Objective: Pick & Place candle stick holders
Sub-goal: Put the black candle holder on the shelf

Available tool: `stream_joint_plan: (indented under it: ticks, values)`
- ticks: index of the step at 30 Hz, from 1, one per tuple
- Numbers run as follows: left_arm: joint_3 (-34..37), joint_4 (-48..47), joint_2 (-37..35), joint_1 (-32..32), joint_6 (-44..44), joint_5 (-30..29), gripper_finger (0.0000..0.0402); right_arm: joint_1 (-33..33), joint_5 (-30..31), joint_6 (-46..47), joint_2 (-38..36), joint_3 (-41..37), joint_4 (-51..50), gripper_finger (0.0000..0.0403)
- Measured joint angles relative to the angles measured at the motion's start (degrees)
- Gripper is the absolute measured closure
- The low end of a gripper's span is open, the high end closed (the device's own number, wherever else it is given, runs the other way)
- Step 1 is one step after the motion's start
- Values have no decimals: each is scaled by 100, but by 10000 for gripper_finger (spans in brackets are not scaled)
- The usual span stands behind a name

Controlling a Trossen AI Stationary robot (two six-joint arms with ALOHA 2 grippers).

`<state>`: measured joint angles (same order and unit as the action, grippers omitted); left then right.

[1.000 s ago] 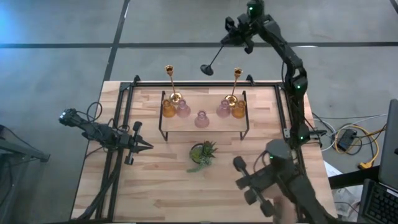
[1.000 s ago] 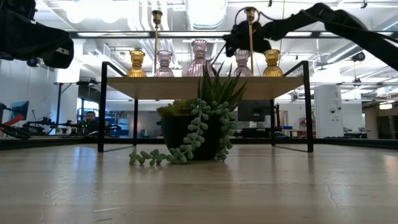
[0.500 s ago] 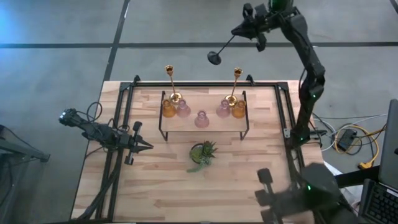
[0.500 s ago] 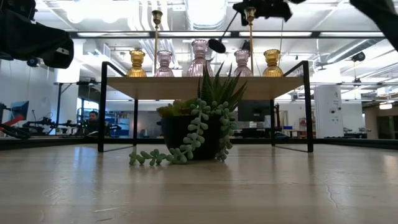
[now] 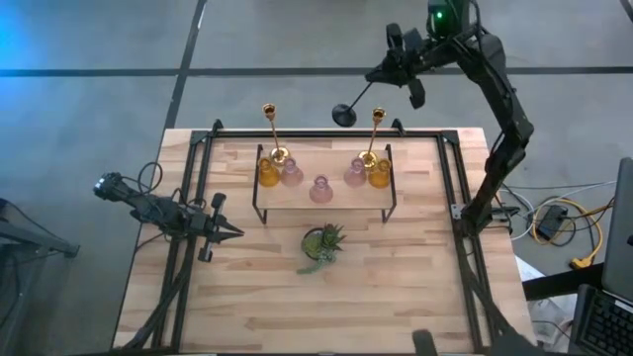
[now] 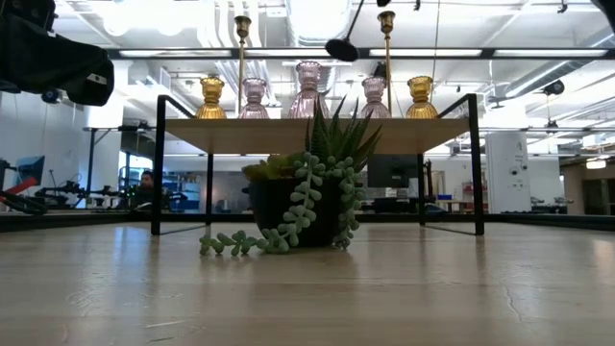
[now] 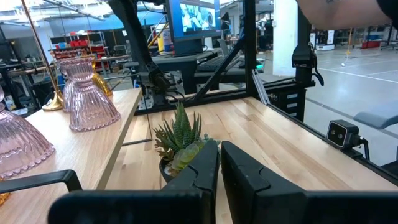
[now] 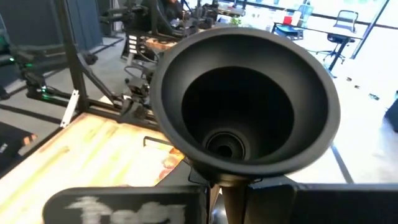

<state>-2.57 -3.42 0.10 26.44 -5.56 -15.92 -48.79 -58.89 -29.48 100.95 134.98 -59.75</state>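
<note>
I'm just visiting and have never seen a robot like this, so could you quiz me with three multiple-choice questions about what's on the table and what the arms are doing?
1. Where is the black candle stick holder?
A. On the shelf
B. Held in the air by the right gripper, beyond the table's far edge
C. Lying beside the plant

2. How many gold candle stick holders stand on the shelf?
A. Two
B. One
C. Four

3. What is the left gripper doing?
A. Holding a pink glass holder
B. Gripping the plant
C. Shut on nothing, over the table's left side

Answers: 1 B, the high view shows it hanging from the raised right arm. 2 A, two tall gold sticks rise there. 3 C, its fingers meet with nothing between.
</note>
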Motion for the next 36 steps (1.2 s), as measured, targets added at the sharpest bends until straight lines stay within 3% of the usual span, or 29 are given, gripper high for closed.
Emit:
stream_joint_plan:
  ticks: [8, 23, 36]
  values:
    - [0, 0, 0, 0, 0, -2, 376, 529, 185, 430, -59, 0, 35, 394]
    - [0, 0, 0, 0, 0, 0, 376, 1676, 1715, 707, 28, -11, 95, 394]
    - [0, 0, 0, 0, 0, 0, 376, 2123, 3600, 2167, 503, -22, 267, 394]
